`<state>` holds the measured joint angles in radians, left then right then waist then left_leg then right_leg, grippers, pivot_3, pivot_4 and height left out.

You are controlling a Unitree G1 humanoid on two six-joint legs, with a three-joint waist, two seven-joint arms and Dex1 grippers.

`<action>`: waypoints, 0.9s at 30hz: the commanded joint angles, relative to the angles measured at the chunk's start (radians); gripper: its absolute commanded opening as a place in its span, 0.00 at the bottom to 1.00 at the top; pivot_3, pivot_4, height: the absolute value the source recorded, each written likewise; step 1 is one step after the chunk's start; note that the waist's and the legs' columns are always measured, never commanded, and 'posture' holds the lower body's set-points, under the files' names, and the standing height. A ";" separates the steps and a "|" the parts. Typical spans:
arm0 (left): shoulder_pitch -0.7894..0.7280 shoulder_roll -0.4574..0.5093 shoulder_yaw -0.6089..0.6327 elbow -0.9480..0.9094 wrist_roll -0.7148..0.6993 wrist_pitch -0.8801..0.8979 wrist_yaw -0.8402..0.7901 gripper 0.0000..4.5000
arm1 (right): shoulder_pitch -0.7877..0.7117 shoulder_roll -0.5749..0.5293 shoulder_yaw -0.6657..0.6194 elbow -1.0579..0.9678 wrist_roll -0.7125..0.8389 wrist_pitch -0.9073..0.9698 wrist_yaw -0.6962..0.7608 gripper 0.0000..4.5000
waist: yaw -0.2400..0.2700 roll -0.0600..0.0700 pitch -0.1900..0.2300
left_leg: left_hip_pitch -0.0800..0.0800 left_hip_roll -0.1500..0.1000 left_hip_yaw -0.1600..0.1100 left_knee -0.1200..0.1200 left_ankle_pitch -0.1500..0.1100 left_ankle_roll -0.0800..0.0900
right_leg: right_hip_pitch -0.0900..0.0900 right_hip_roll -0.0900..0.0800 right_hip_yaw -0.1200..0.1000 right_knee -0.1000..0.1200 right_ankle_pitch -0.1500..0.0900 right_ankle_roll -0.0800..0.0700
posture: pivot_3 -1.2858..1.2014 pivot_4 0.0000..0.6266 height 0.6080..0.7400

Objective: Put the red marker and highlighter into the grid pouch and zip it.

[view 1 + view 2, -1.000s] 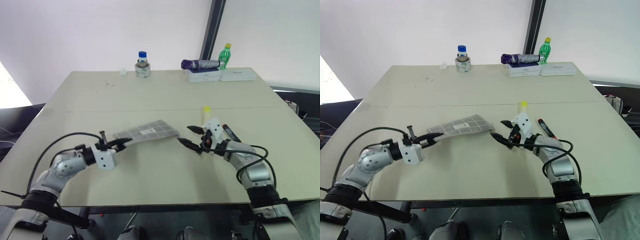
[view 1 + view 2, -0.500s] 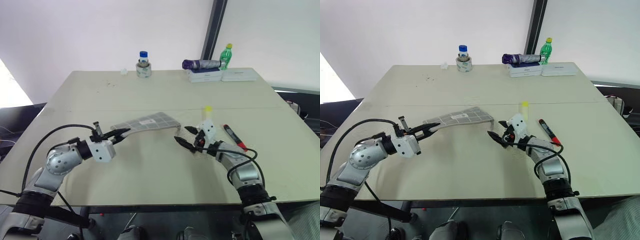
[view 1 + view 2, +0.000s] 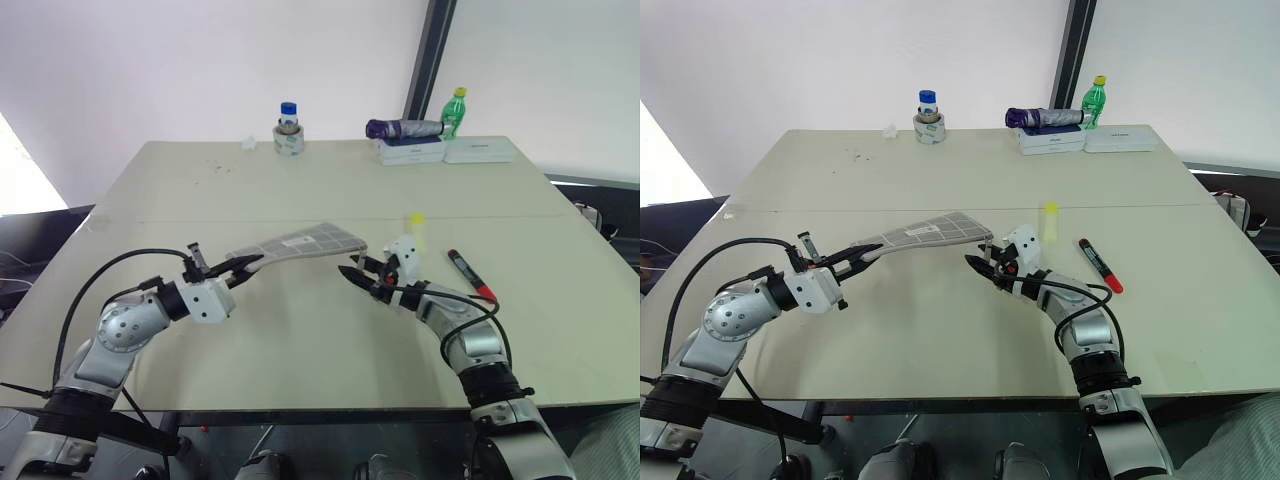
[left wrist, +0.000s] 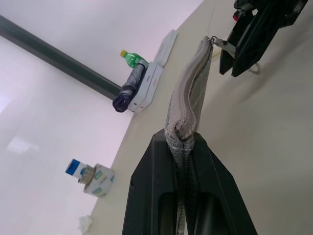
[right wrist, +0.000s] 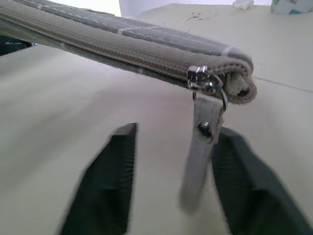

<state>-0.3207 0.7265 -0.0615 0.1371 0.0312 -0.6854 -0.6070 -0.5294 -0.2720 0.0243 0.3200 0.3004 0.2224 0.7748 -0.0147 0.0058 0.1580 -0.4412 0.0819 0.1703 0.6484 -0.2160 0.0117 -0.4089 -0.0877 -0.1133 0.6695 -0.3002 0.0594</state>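
**Pouch held off the surface, zipper pull between the right fingers**

Count: one grid pouch [image 3: 300, 243], one red marker [image 3: 470, 275], one highlighter [image 3: 413, 224], two end effectors. At the far edge: one blue-capped jar [image 3: 287, 128], one green bottle [image 3: 453, 110], one folded purple umbrella [image 3: 400, 128] lying on two flat white boxes [image 3: 445, 151].

Left end effector [image 3: 243, 268]: fingers pressed together on one short end of the grid pouch, which hangs clear of the surface [image 3: 300, 340]. In the left wrist view the pouch's edge sits clamped between the two black fingers [image 4: 151, 196].

Pouch long axis: runs from the left end effector across toward the robot's right, about level, free end toward the right end effector [image 3: 352, 274]. Zipper edge faces the robot, closed along the visible length.

Right end effector: fingers spread, one on each side of the metal zipper pull [image 5: 203, 132] hanging from the pouch's free corner. One finger is just beside the pull; contact cannot be told.

Red marker: lies flat on the surface to the right of the right arm, long axis slanting, red end nearer the robot.

Highlighter: on the surface just beyond the right end effector, yellow cap away from the robot.
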 commanded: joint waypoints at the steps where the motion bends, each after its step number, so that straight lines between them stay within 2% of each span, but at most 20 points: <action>1: -0.001 -0.002 0.020 -0.016 0.001 -0.018 0.004 0.00 | -0.019 0.006 -0.016 -0.046 0.026 0.013 0.007 0.07 | -0.001 0.000 0.000 | 0.000 0.000 0.000 0.000 0.000 0.000 | 0.000 0.000 0.000 0.000 0.000 0.000 | 0.52 0.24 1.00; 2: 0.001 -0.002 0.021 -0.016 0.002 -0.017 0.005 0.00 | -0.016 0.002 -0.013 -0.049 0.020 0.015 0.005 0.00 | -0.001 0.000 0.000 | 0.000 0.000 0.000 0.000 0.000 0.000 | 0.000 0.000 0.000 0.000 0.000 0.000 | 0.52 0.24 1.00; 6: 0.020 -0.003 0.018 -0.005 0.020 -0.026 0.010 0.00 | -0.011 -0.046 0.016 -0.058 -0.061 -0.016 -0.021 0.00 | 0.000 0.000 0.000 | 0.000 0.000 0.000 0.000 0.000 0.000 | 0.000 0.000 0.000 0.000 0.000 0.000 | 0.52 0.24 1.00; 12: 0.082 -0.041 -0.023 0.032 0.103 -0.038 0.033 0.00 | -0.017 -0.138 0.141 -0.146 -0.207 0.000 0.003 0.00 | -0.002 0.000 0.000 | 0.000 0.000 0.000 -0.001 0.000 0.000 | -0.001 0.000 0.000 0.000 0.000 0.000 | 0.52 0.24 1.00; 19: 0.097 -0.128 -0.052 0.009 0.143 0.011 0.068 0.00 | -0.013 -0.140 0.279 -0.240 -0.301 0.029 0.030 0.00 | 0.000 0.000 0.000 | 0.000 0.001 0.000 0.000 -0.002 0.002 | -0.001 0.000 0.000 0.000 0.000 0.000 | 0.52 0.24 1.00; 27: 0.064 -0.181 -0.082 0.023 0.200 0.054 0.101 0.00 | -0.026 -0.086 0.371 -0.324 -0.314 0.037 0.090 0.00 | 0.001 0.000 0.000 | 0.000 0.001 0.000 0.000 -0.003 0.004 | -0.001 0.000 0.000 0.000 0.000 0.000 | 0.52 0.24 1.00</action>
<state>-0.2366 0.5494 -0.1434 0.1763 0.2173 -0.6399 -0.5255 -0.5291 -0.3856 0.3762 0.0718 -0.0269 0.2601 0.8501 -0.0142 0.0056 0.1580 -0.4415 0.0825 0.1700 0.6485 -0.2185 0.0158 -0.4097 -0.0874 -0.1135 0.6696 -0.3002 0.0594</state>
